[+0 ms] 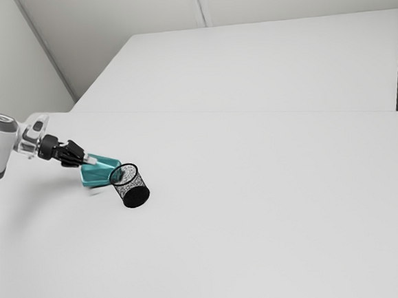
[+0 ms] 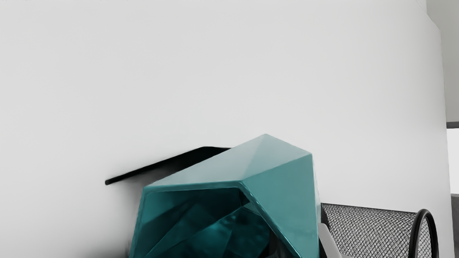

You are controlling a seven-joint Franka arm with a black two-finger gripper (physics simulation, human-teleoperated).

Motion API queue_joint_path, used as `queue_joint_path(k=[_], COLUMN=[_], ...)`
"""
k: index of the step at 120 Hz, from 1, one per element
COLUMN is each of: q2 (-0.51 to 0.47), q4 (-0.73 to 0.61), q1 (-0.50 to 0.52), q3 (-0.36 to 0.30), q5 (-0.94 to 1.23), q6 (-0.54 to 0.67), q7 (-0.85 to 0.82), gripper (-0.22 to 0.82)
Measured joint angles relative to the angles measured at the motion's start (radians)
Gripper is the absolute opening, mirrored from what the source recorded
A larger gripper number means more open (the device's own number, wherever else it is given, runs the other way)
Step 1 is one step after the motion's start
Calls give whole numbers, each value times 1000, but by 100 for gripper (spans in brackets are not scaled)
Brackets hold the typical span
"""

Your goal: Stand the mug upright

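The teal faceted mug (image 1: 101,172) lies tilted on its side in the exterior view, beside the black mesh cup. At its upper left edge is my gripper (image 1: 89,160). In the wrist view the open mouth of the mug (image 2: 279,193) faces my hand. My gripper (image 2: 300,247) is shut on the mug's wall, one finger inside the mouth and the light-tipped one outside. The rest of the fingers is hidden by the mug. I cannot tell whether the mug touches the table.
A black mesh cup (image 1: 134,184) stands upright right next to the mug, towards the exterior view's right; the wrist view has the mesh cup (image 2: 369,229) beyond the outer finger. Both rest on or over a white table (image 1: 259,206), with a second white surface (image 1: 261,68) behind.
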Motion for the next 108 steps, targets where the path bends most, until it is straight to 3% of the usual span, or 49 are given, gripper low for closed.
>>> queue_joint_path(k=[24,68,108], q2=[-112,-411,-688], q4=[-54,-317,-598], q1=[-15,-78,-104], q3=[1,-19,-124], q5=[59,371,569], q6=[41,226,319], q7=[6,-36,-145], gripper=[-17,-17,-18])
